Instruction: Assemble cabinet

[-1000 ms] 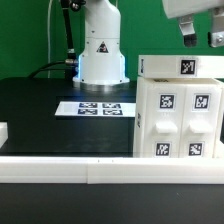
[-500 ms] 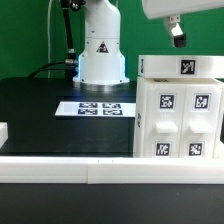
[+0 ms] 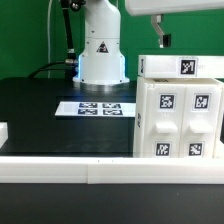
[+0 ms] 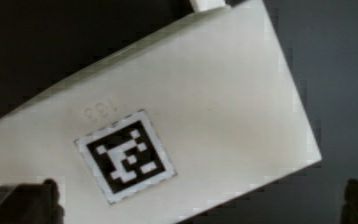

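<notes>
The cabinet (image 3: 178,115) is a large white boxy case with several black-and-white tags, standing on the black table at the exterior view's right. My gripper (image 3: 160,38) hangs above its top, apart from it. In the wrist view the cabinet's white top face (image 4: 194,95) with one tag (image 4: 123,155) lies below my gripper (image 4: 190,205). The dark fingertips (image 4: 25,200) stand far apart at the two sides with nothing between them. The gripper is open and empty.
The marker board (image 3: 100,108) lies flat on the black table in front of the robot base (image 3: 100,50). A long white border rail (image 3: 60,160) runs along the front. A small white block (image 3: 3,131) sits at the exterior view's left edge.
My gripper has turned in place above the cabinet. It stays open. The cabinet has not moved.
</notes>
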